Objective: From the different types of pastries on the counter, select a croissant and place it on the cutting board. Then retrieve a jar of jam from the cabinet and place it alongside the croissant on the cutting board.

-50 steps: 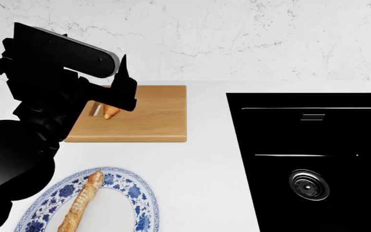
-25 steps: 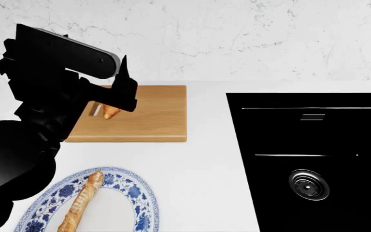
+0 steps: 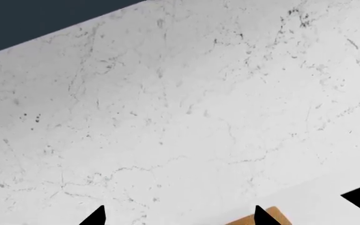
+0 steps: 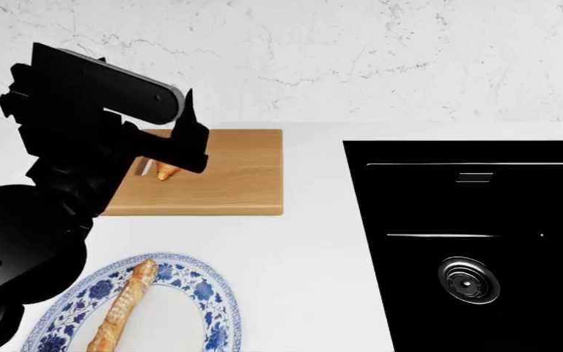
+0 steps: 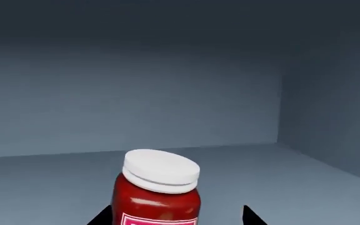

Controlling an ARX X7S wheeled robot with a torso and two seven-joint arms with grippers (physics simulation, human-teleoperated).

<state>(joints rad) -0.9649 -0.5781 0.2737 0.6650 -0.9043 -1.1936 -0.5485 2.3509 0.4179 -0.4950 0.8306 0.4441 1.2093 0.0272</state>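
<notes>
Lying on the cutting board (image 4: 225, 173), the croissant (image 4: 166, 171) sits beneath the left pincer (image 4: 185, 132), tips apart. Jar of jam (image 5: 158, 190) stands between the right pincer's (image 5: 178, 216) parted tips, inside the cabinet (image 5: 167, 93).

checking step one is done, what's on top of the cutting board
A croissant lies on the cutting board near its handle slot. The left end effector hangs over that end and covers part of the pastry and board. No jar there.
</notes>
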